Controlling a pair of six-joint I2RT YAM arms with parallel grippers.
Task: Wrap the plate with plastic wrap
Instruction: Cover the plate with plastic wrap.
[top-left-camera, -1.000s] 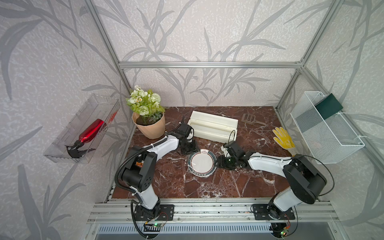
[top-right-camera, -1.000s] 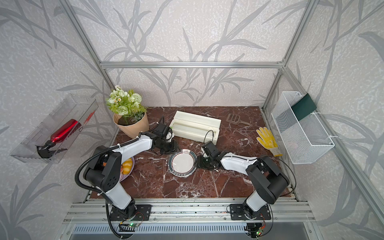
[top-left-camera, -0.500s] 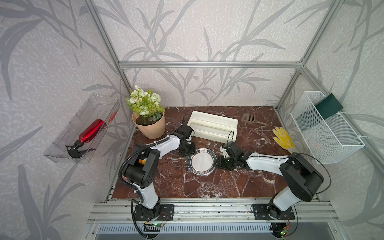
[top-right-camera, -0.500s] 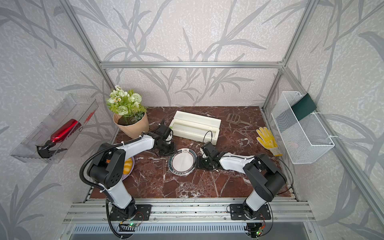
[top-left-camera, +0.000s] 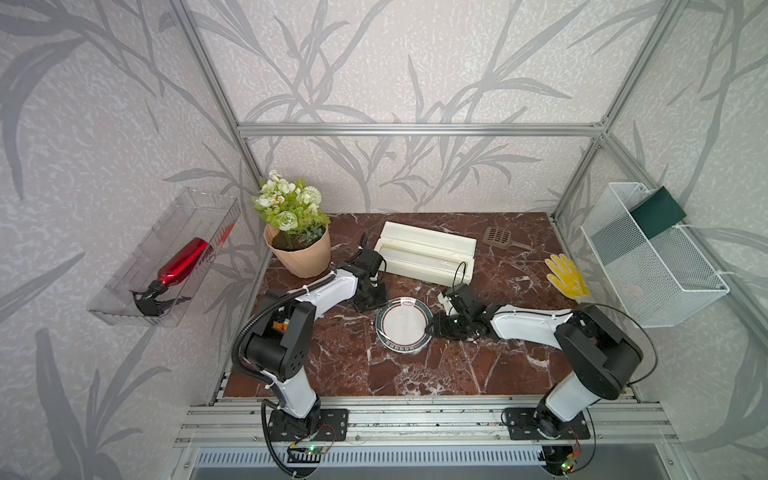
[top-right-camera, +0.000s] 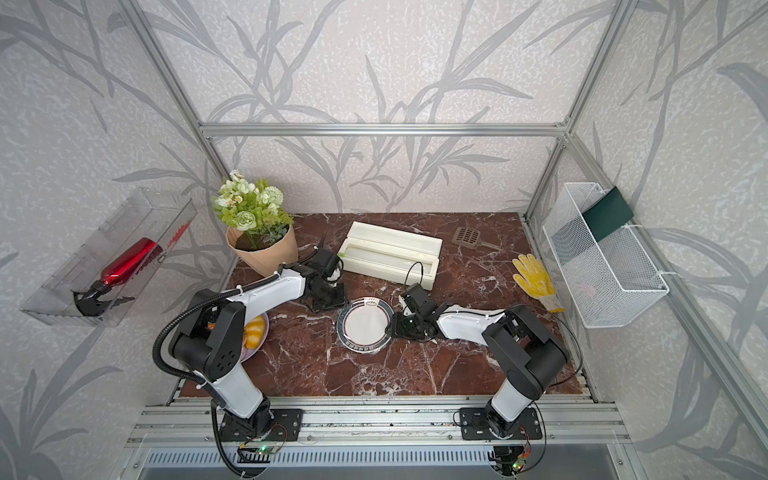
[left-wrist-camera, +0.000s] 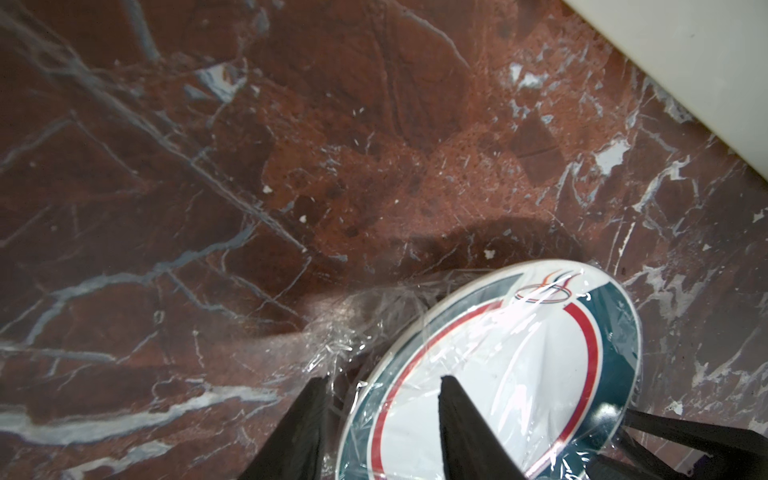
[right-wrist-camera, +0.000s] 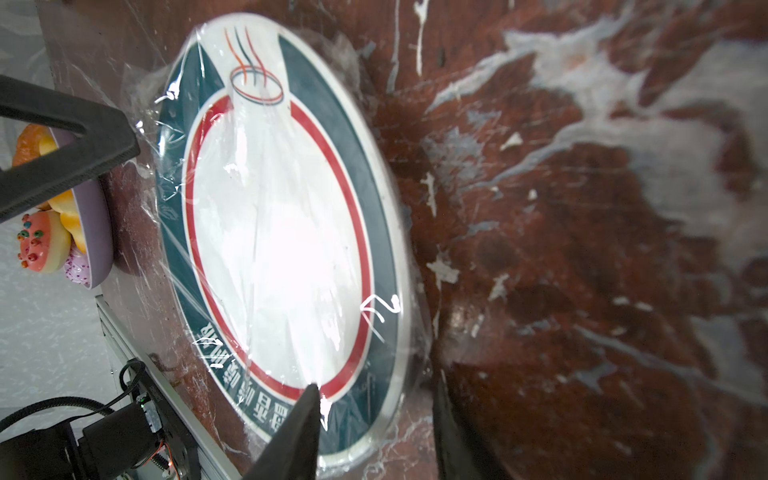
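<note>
1. Left wrist view: the left gripper (left-wrist-camera: 382, 379) has its jaws apart, straddling the edge of the plate (left-wrist-camera: 519, 374). One finger is over the plate's face, the other outside it on crumpled plastic wrap (left-wrist-camera: 353, 332).
2. Right wrist view: the right gripper (right-wrist-camera: 376, 382) is spread across the opposite edge, one tip at the red ring, the other over the table (right-wrist-camera: 582, 249).
3. The plastic wrap lies wrinkled over the plate's face.
4. In both top views the plate (top-left-camera: 405, 325) (top-right-camera: 365, 323) sits mid-table between the grippers, in front of the cream box (top-left-camera: 426, 253).
</note>
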